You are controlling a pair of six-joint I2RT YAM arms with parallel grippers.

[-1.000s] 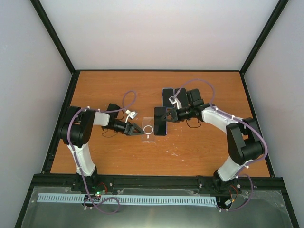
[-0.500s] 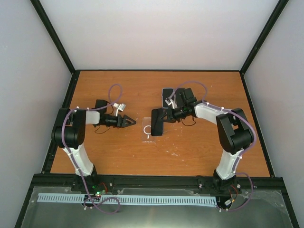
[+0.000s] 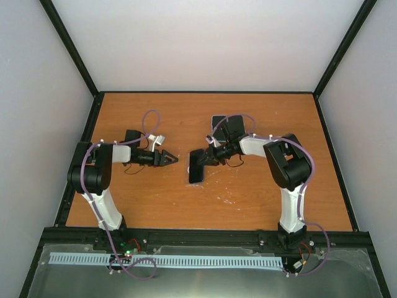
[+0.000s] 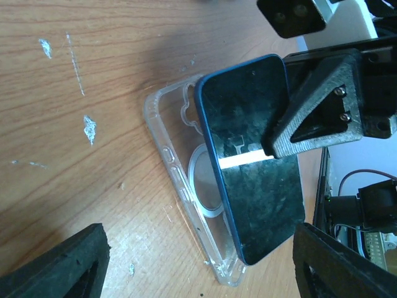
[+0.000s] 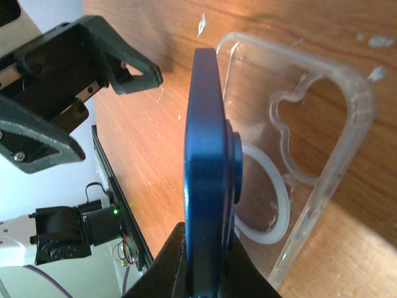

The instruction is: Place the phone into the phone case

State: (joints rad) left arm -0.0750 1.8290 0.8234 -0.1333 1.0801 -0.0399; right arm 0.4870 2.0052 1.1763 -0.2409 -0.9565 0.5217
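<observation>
The blue phone (image 4: 251, 155) has a dark screen and is held tilted on its long edge over the clear phone case (image 4: 180, 180). The case lies flat on the wooden table, with its white ring showing. My right gripper (image 3: 208, 158) is shut on the phone's edge. In the right wrist view the phone (image 5: 208, 143) is edge-on, its camera bump facing the case (image 5: 322, 143). My left gripper (image 3: 173, 160) is open and empty, a short way left of the case. In the top view the phone (image 3: 196, 167) hides most of the case.
A dark flat object (image 3: 220, 122) lies on the table behind the right gripper. Black frame rails (image 3: 205, 236) run along the table's edges. White scuff marks (image 4: 90, 127) dot the wood near the case.
My right gripper has carried the phone left and down over the case. My left gripper pulled back left from the case a second ago and has stayed there, open.
</observation>
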